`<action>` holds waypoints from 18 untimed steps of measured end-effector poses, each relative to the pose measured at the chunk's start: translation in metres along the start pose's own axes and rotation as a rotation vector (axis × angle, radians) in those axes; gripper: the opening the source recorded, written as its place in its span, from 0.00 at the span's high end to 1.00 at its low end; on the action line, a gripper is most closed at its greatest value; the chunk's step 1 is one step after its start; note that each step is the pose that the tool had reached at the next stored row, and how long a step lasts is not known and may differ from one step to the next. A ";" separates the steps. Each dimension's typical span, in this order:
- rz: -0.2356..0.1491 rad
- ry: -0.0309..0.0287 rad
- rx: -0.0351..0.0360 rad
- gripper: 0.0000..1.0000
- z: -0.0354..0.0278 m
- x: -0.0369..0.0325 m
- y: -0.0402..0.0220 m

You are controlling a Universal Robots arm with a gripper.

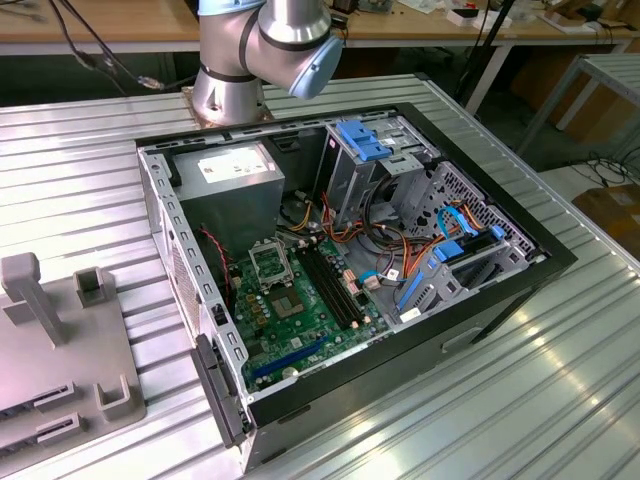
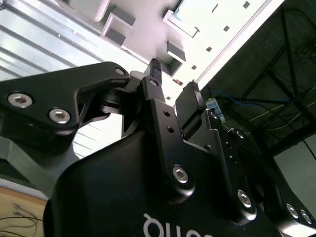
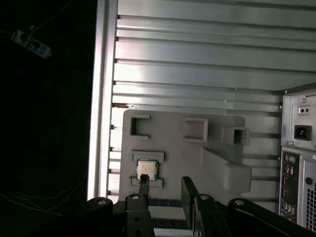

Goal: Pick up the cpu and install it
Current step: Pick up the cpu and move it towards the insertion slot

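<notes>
Operator: Where did the small flat square silver-grey cpu (image 3: 144, 169) lie?
Technician: In a recess of the pale grey moulded fixture plate (image 3: 173, 143) on the ribbed metal worktop (image 3: 197, 64), seen just past one tip of the black two-finger tool (image 3: 165, 190).
Operator: Tool condition?
Technician: Jaws stood apart, holding nothing.

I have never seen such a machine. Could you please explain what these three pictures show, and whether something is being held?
This is a robot arm fixed on a ribbed metal table. The exterior view looks from outside: beside the arm lies an open computer case with a green motherboard. The two wrist views come from cameras riding on the arm. In the first wrist view the gripper points toward a grey tray, where the cpu lies. Its two fingers stand apart and hold nothing.
</notes>
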State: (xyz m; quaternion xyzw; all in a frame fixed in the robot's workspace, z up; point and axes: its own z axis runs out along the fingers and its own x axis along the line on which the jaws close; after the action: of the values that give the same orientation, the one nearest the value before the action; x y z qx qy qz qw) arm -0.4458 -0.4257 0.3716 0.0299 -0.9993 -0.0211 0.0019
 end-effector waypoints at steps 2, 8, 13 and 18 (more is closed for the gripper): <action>-0.002 0.0025 -0.0001 0.60 0.0022 0.0022 0.0000; 0.015 0.0059 -0.0005 0.60 0.0180 0.0063 -0.0013; 0.017 0.0057 -0.0004 0.60 0.0274 0.0101 -0.0036; 0.019 0.0057 -0.0004 0.60 0.0343 0.0129 -0.0042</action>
State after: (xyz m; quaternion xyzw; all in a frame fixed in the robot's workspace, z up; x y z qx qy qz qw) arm -0.4586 -0.4293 0.3371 0.0204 -0.9996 -0.0212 0.0050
